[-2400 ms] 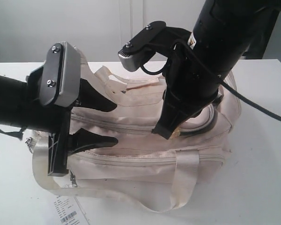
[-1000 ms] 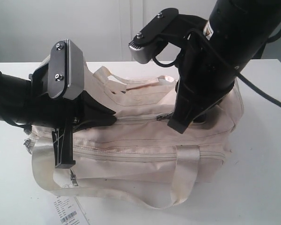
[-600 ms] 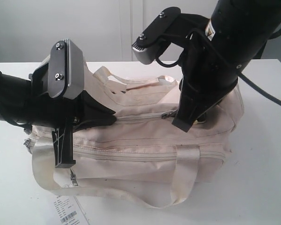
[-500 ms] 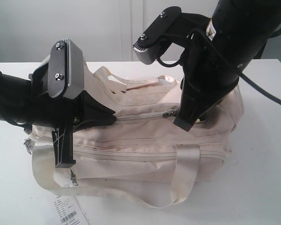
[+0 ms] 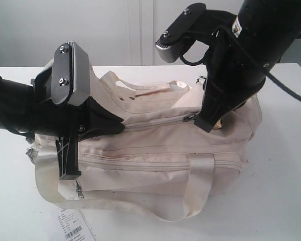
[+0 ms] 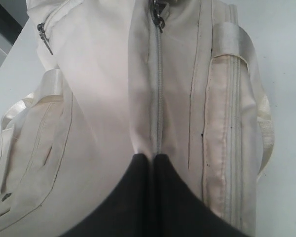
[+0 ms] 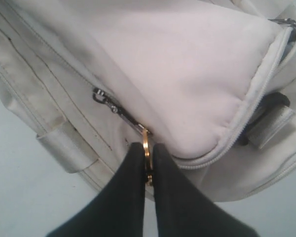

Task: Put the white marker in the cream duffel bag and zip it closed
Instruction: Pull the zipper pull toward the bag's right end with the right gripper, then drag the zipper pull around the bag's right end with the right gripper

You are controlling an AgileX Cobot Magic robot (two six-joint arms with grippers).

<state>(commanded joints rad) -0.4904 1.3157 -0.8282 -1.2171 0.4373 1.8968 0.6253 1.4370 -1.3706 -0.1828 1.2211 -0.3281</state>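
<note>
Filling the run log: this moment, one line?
left gripper: shut on cream duffel bag | right gripper: shut on zipper pull | zipper: closed up to slider | white marker: not visible

right gripper (image 7: 147, 150): black jaws pinched together on a gold ring pull (image 7: 146, 140) | ring chained to a dark zipper slider (image 7: 99, 94) on the cream duffel bag (image 7: 187, 64) | black buckle (image 7: 274, 103) beside a curved zipper (image 7: 256, 111) at the bag's end | pale worktop (image 7: 19, 197) under bag

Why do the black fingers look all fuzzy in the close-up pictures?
Left wrist view: the left fingers sit very near the lens, so they blur; the cream duffel bag farther off looks clearer. Right wrist view: right fingers blurred too, bag top washed-out bright. Exterior view: sharper, evenly lit.
</note>
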